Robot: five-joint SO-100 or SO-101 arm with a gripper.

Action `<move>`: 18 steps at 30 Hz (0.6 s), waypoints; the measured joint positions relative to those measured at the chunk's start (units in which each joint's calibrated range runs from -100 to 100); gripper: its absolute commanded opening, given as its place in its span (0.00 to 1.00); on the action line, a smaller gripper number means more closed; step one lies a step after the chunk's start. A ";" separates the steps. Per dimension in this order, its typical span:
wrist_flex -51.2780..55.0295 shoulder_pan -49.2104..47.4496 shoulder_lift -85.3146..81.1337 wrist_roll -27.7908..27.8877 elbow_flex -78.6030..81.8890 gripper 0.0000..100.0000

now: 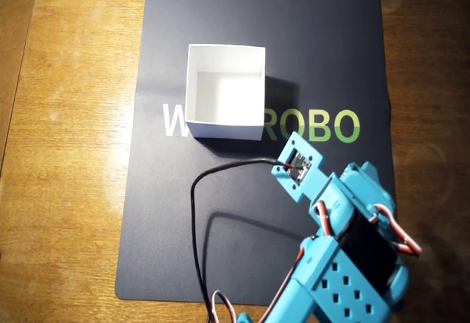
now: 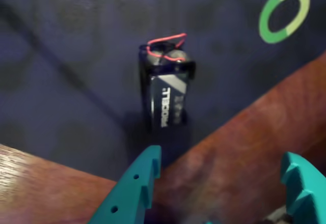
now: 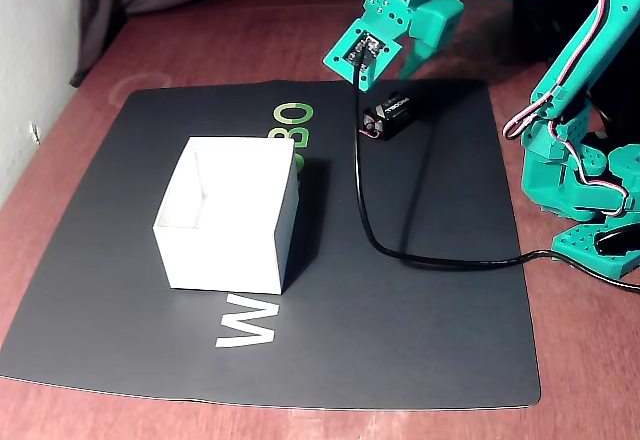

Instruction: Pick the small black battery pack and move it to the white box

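Looks like the reach-in step: the pincer (image 2: 219, 183) is spread open and empty, hovering over the small black battery pack (image 2: 167, 89), which lies flat on the dark mat (image 3: 420, 320) near its far edge in the fixed view, well apart from the white box (image 3: 225, 218). Next move, I'd guess, is dropping down so the jaws straddle the pack before closing, then a lift and swing over to the box. The overhead view hides the pack under the arm, and the wrist view is blurry, so the lettering's barely readable
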 measured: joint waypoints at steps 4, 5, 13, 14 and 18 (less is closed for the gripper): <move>0.00 0.00 0.00 0.00 1.09 0.27; 0.00 0.00 0.25 0.00 1.18 0.27; -3.05 0.00 7.63 0.00 1.27 0.27; -3.75 0.12 7.97 0.00 1.27 0.27; -4.10 0.25 9.15 0.00 0.82 0.27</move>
